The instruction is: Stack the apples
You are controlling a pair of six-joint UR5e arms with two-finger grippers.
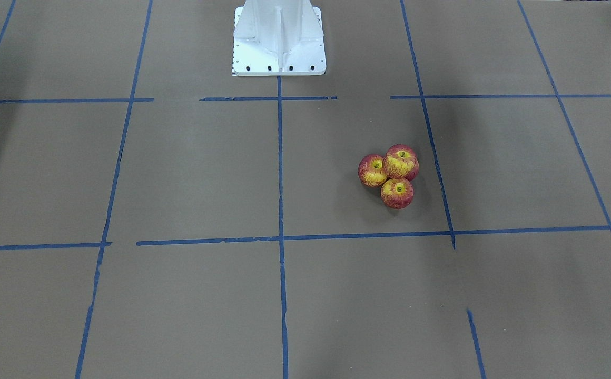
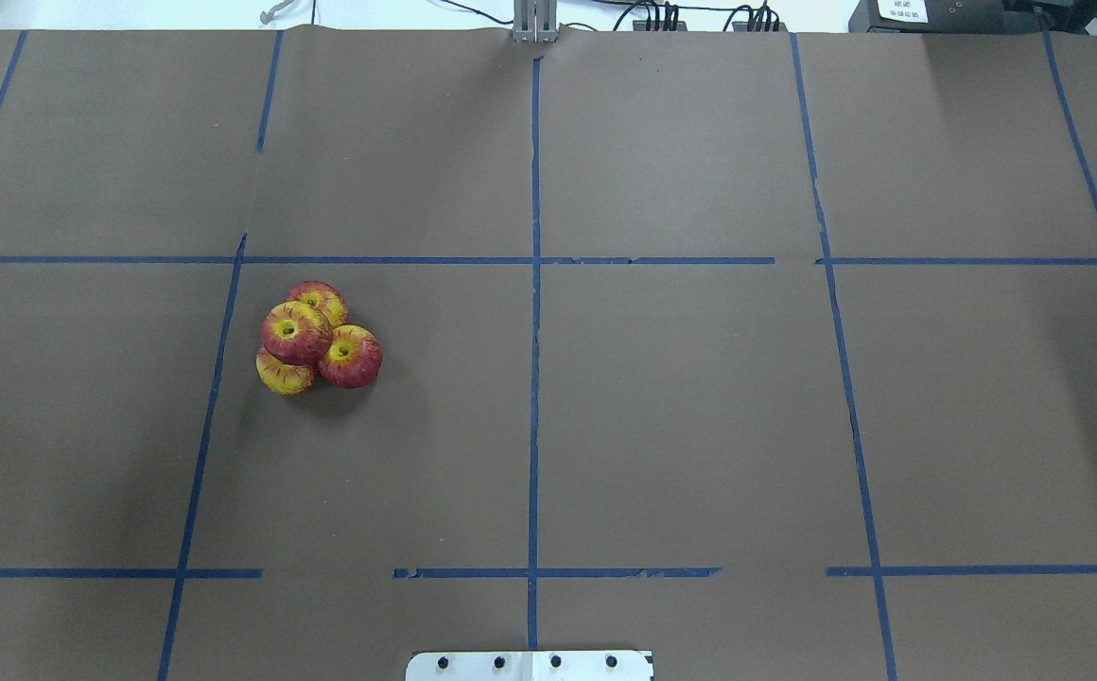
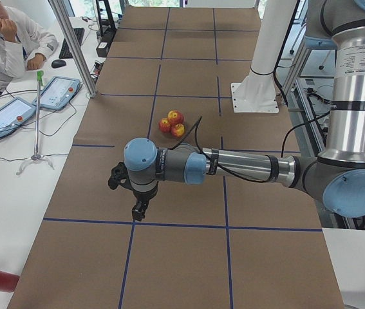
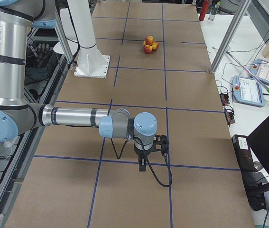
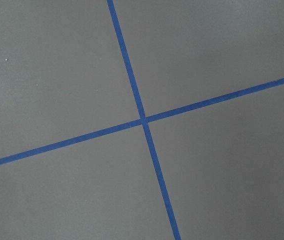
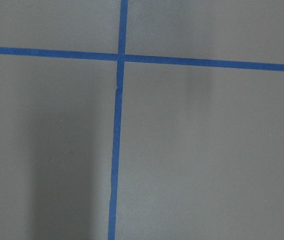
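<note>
The apples (image 2: 296,332) are red and yellow and sit in a tight cluster on the brown paper, on the robot's left half of the table. One apple rests on top of three others (image 2: 351,357). The cluster also shows in the front-facing view (image 1: 400,162), the left side view (image 3: 172,122) and the right side view (image 4: 149,44). My left gripper (image 3: 138,211) hangs over the table's left end, far from the apples. My right gripper (image 4: 142,165) hangs over the right end. I cannot tell whether either is open or shut. Both wrist views show only paper and tape.
Blue tape lines (image 2: 534,284) divide the brown paper into a grid. The white robot base (image 1: 279,39) stands at the table's robot side. A metal post (image 3: 73,45), tablets (image 3: 56,92) and a seated operator (image 3: 5,38) are along the table's long side opposite the robot.
</note>
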